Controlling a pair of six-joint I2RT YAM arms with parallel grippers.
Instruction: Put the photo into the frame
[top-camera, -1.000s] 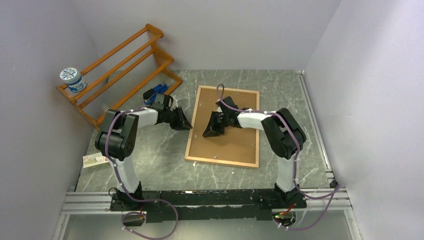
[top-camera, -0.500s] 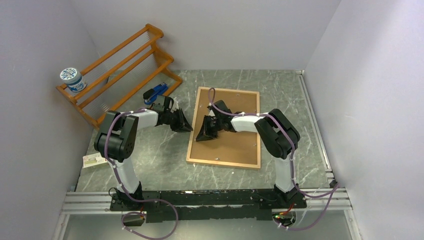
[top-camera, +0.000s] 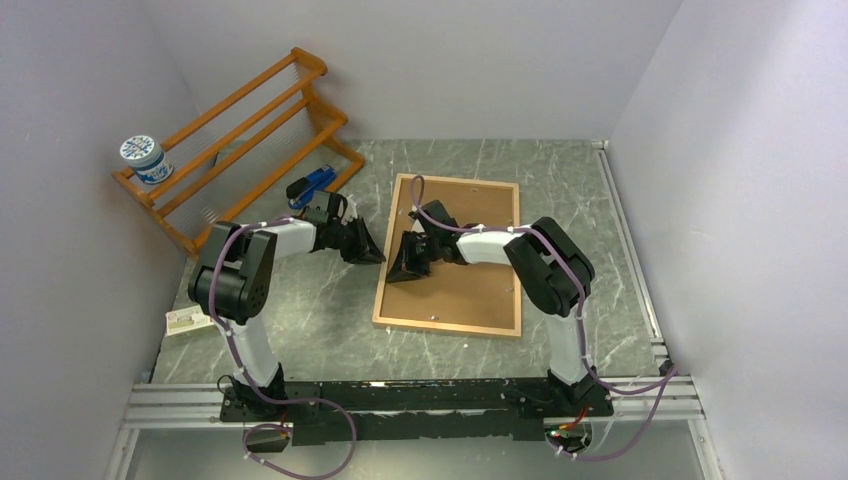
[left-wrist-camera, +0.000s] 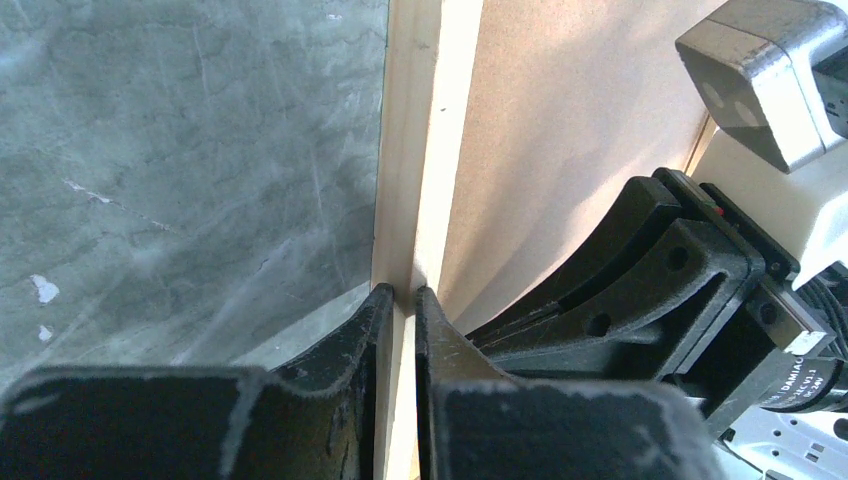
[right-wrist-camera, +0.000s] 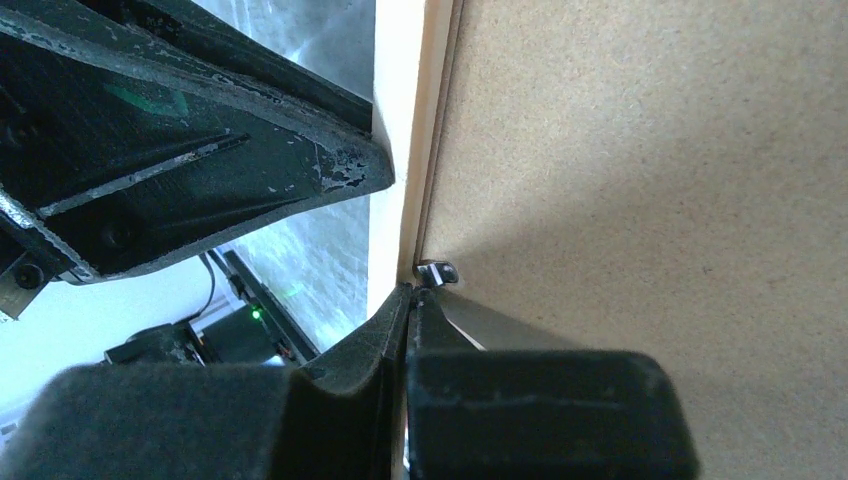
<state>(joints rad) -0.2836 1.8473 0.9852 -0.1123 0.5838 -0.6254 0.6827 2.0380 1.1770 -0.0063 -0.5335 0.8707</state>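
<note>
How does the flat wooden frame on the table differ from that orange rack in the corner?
The frame lies flat, pale-bordered, filled by a brown board; the rack stands by the wall, orange-brown, open-slatted. The left gripper and right gripper are at the frame's edge; the rack holds a tub. Both are wooden.

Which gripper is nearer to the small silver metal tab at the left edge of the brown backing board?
Right. The right gripper has its tips at the small silver metal tab; the left gripper sits farther off, over the thin light-wood frame border.
</note>
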